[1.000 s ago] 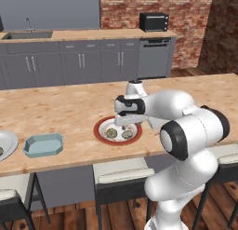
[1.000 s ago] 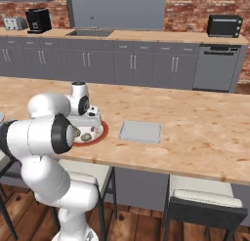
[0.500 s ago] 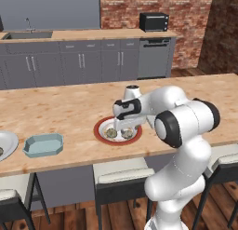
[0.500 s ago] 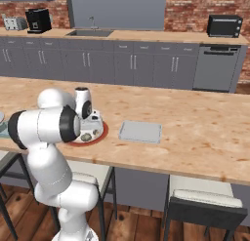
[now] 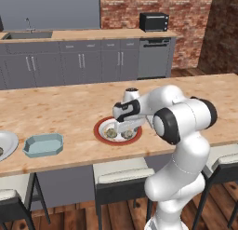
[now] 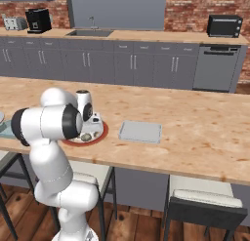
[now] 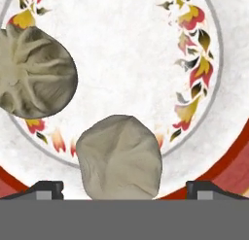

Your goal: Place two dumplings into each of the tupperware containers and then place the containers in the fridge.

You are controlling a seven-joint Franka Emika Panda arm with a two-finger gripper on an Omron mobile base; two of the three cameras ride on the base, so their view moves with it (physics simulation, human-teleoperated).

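Note:
Two tan dumplings lie on the red-rimmed plate (image 5: 100, 131) (image 6: 100, 137) (image 7: 233, 171) on the wooden island. My gripper (image 5: 126, 127) (image 6: 93, 127) (image 7: 124, 188) hangs low over that plate, open, its fingertips (image 7: 46, 189) on either side of the nearer dumpling (image 7: 119, 161) without pinching it. The other dumpling (image 7: 36, 74) (image 5: 111, 132) lies beside it, apart. The light blue tupperware container (image 5: 43, 144) sits empty left of the plate. The pale grey-white container (image 6: 140, 131) sits empty right of it. The fridge is out of view.
A grey round plate (image 5: 7, 143) lies at the island's far left edge. Stools (image 5: 121, 175) stand under the island's near side. Grey cabinets, a sink and a microwave (image 5: 153, 22) line the back wall.
The hand has come down closer over the red-rimmed plate and the elbow has swung outward. The jaws have stayed open. The dumplings and containers have not moved.

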